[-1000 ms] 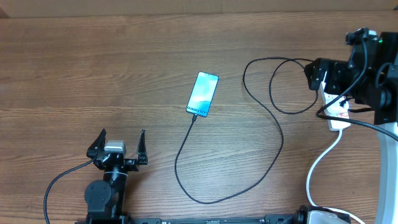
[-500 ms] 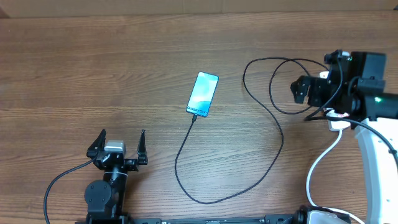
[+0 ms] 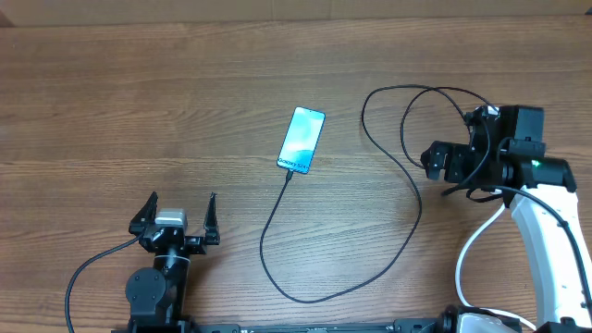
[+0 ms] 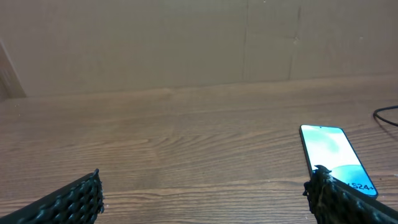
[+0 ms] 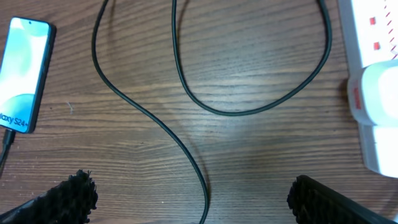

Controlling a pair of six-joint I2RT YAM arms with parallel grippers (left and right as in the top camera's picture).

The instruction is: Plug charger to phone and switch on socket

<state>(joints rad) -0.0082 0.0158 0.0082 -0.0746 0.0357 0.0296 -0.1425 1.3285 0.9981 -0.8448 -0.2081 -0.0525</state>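
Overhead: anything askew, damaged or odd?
Nothing damaged or spilled. The phone lies slightly tilted to the table edge, and the charger sprawls in loose loops across the table, its plug at the phone's lower end. Untidy, not wrong.

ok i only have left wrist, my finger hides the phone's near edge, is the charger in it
observer: yes, the charger meets the phone at its short edge by the text and looks seated
operator: where's the socket
observer: the socket lies at the far right, past the charger's loops, clear only in the right wrist view
operator: right gripper holding anything
observer: no, the right gripper is open and empty, above the loops
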